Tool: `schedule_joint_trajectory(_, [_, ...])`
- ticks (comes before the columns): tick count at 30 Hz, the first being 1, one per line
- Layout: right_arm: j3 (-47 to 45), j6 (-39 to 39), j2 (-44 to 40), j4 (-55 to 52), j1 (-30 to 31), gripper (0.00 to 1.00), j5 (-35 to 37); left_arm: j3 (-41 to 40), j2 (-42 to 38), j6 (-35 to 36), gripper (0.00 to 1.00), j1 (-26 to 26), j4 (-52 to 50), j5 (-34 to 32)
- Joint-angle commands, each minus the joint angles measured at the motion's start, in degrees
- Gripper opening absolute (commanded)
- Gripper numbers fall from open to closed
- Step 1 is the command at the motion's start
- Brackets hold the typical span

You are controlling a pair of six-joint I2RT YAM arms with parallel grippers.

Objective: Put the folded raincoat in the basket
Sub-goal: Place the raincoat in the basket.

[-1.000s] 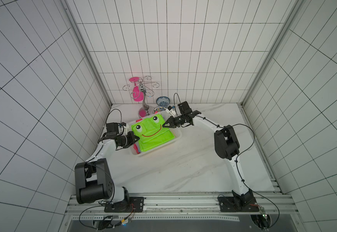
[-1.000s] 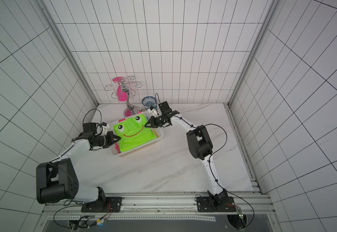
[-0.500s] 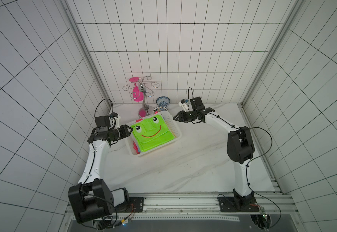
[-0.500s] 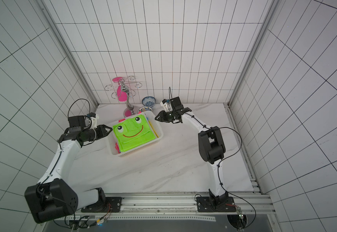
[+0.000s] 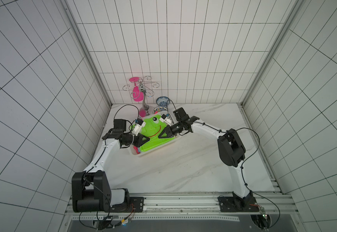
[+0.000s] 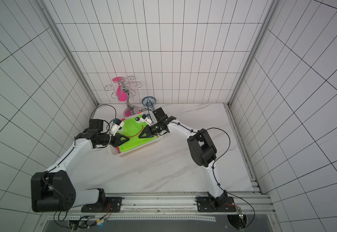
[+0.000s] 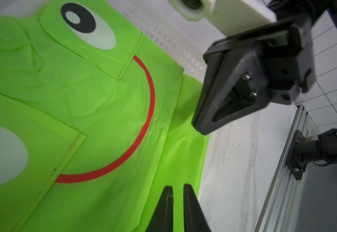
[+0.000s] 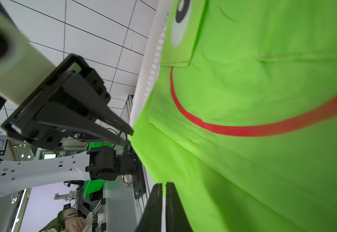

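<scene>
Left gripper (image 7: pixel 176 186) is seen with its fingers nearly together, only a thin slit left. The tips are set over one edge of the folded raincoat (image 7: pixel 103 110), at the bottom of the left wrist view. Same deal for the right gripper (image 8: pixel 163 185): fingers almost closed, tips held above the green fabric. No fabric is seen pinched by either one, tbh.

In both top views the two grippers are pointed at each other from left and right, tips over the raincoat and a little apart. The raincoat, bright green with a frog face on it, is found lying flat and face up inside the basket (image 5: pixel 133 153). Something pink (image 5: pixel 137 149) is seen under it at the lower-left corner.

The basket is sat on the marble bench (image 5: pixel 183 160), left of centre in the frame. Just above it, two patterned bowls (image 5: pixel 162 100) and a metal rack (image 5: pixel 141 88) with a pink glass (image 5: pixel 136 95) hung on it are seen by the tiled wall.
</scene>
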Motion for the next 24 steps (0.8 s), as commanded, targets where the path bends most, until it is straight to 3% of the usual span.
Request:
schedule_joint_trajectory(1, [5.3,-2.6,4.4,-8.1,-0.7,0.09,-1.0,-2.8,-0.3,11.0,0.1,-0.8,-0.1,-1.7])
schedule_joint_trajectory(6, [7.9,-4.7,7.5,-14.2,-1.3,0.07,4.0,-2.6,2.6,16.9,0.0,-3.2,-4.2,-11.5])
schedule_joint_trajectory(13, [7.8,-5.2,7.6,-15.6,-2.4,0.06,6.1,-3.6,6.1,19.4,0.0,-3.2,-4.9,-26.4])
schedule_joint_trajectory(15, [7.8,-5.2,7.6,-15.7,-2.4,0.07,6.1,-3.7,6.9,20.5,0.0,-2.7,-5.9,-27.9])
schedule_joint_trajectory(18, [7.7,-5.2,7.5,-16.1,-2.5,0.07,7.4,-3.6,5.7,21.4,0.0,-2.6,-7.4,-26.5])
schedule_joint_trajectory(24, [8.7,-5.1,3.2,-15.6,-2.5,0.14,5.3,2.5,-0.7,21.9,0.04,-0.4,-14.7,-14.1])
